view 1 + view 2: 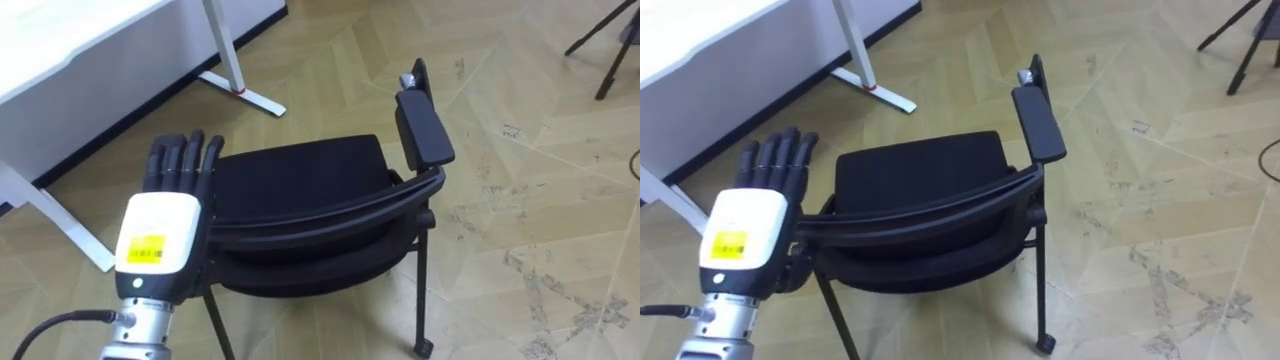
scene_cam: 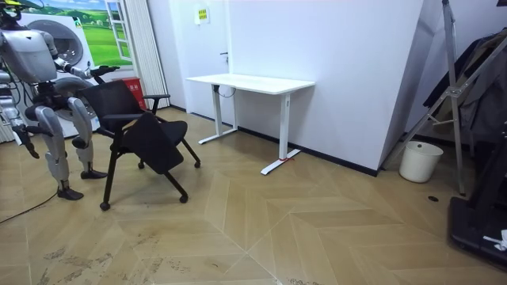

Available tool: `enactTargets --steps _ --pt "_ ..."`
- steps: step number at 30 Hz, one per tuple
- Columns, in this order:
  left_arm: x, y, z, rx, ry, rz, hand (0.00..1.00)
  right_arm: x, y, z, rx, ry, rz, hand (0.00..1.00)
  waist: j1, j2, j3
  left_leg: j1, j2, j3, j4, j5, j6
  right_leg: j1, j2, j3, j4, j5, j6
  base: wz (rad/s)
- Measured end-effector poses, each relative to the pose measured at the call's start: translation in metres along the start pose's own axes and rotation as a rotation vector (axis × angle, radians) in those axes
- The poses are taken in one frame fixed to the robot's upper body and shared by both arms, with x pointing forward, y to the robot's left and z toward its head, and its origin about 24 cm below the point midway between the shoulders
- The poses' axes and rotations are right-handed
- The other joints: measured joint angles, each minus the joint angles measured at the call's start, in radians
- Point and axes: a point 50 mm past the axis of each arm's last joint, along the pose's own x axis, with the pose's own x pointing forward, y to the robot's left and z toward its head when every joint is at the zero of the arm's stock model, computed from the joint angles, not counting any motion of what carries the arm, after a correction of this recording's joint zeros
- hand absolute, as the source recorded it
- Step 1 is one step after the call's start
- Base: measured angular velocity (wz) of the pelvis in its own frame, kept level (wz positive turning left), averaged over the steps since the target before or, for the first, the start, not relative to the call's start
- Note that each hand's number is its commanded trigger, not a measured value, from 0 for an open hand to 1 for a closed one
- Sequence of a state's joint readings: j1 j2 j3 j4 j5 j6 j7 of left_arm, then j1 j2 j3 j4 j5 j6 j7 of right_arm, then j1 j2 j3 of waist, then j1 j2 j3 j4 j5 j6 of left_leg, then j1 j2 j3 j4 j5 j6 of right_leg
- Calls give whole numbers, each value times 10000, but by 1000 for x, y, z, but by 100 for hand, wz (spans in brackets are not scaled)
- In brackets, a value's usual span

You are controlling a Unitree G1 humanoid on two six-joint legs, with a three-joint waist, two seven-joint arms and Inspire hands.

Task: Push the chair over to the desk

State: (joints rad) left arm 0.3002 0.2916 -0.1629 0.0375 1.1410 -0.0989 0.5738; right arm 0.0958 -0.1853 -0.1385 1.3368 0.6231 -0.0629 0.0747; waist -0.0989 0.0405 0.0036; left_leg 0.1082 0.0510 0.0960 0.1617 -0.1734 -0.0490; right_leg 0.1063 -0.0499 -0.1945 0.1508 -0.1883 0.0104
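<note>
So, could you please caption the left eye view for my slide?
Left hand, open, at the back of the black chair; white desk beyond.

I have open floor point(image 1: 520, 200) right of the chair point(image 1: 300, 180); the white bench point(image 1: 70, 40) and its legs point(image 1: 226, 50) stand close on my left.

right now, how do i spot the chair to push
Find the white desk against the white wall. On the wood floor before it stands the chair, with the robot's left hand open over its left side. It is the one black seat, padded, with armrests and thin legs.
</note>
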Motion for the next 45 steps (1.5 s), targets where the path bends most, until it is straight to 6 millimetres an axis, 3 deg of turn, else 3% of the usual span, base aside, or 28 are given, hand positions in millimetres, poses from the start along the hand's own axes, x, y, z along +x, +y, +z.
enactTargets --steps 11,28,34,45 --pt "-2 -4 -1 101 33 -538 0 0 -2 0 67 6 -118 0 -331 -26 -8 74 15 123 -26 0 0 -1 13 154 2 1 -2 -4" --pt "-4 -8 -5 180 376 -797 0 -1 -6 -1 557 220 -226 0 -375 -29 -43 263 90 426 -112 0 0 -18 98 504 25 70 -45 -6" --pt "3 -6 -17 396 693 -722 0 -2 -11 -3 1736 129 -333 0 -369 -30 -42 258 113 523 -111 -1 -1 -41 118 541 27 86 -53 -2" --pt "0 -12 -25 195 1198 -960 0 -2 -13 -5 1772 179 -306 0 -371 41 -44 299 236 658 -107 -29 -47 -53 229 581 21 153 -127 -1"
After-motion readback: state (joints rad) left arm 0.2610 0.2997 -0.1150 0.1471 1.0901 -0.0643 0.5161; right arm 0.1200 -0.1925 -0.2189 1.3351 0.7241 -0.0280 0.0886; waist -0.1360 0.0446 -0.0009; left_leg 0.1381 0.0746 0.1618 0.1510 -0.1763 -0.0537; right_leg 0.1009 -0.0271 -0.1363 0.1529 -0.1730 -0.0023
